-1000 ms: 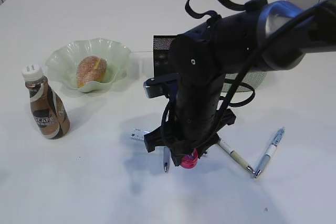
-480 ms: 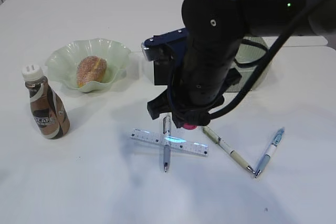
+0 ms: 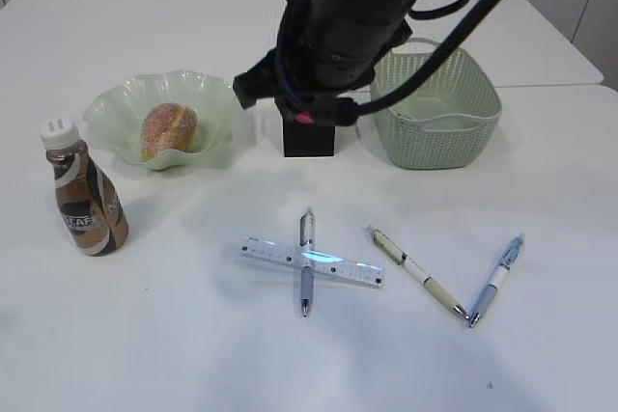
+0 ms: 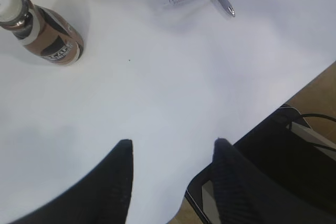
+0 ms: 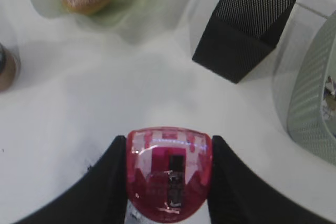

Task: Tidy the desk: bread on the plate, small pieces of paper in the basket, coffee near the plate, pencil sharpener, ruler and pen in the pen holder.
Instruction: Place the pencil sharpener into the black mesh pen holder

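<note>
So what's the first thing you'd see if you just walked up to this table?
The big black robot arm at the back, its right pincer clamped on a pink pencil sharpener above the black pen holder. Next, the sugary bread in the wavy green plate on the left, and a pen crossed over a ruler up front.

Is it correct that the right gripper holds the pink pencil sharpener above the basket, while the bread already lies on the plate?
Not quite. The right gripper holds the pink pencil sharpener above the desk near the pen holder, not above the basket; the right wrist view shows this. The bread does lie on the plate.
</note>
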